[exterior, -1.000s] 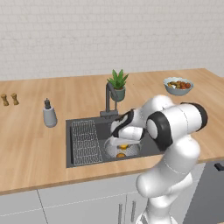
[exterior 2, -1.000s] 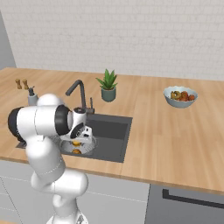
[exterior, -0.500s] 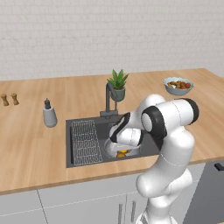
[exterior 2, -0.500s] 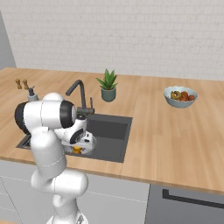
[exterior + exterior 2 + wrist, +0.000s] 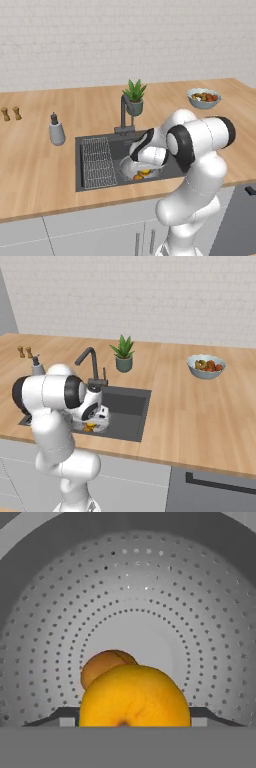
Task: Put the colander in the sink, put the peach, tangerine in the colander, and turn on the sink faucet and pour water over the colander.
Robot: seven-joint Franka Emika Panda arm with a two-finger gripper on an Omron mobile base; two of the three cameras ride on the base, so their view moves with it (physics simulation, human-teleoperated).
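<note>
The silvery colander sits in the dark sink, to the right of the wire rack. My gripper reaches down into the colander. The bright orange tangerine fills the whole gap between its two fingertips, low over the colander's floor. Just in front of it, on the pierced bottom, lies the duller peach. A bit of orange fruit shows under the hand. The dark faucet stands behind the basin with no water running.
A wire rack fills the sink's left half. A grey soap dispenser stands left of the sink and a potted plant behind the faucet. A bowl of mixed fruit is at the far right, and two small shakers are at the far left.
The arm's elbow has swung a little and the hand has settled lower into the colander with the tangerine. The faucet and colander have stayed put.
</note>
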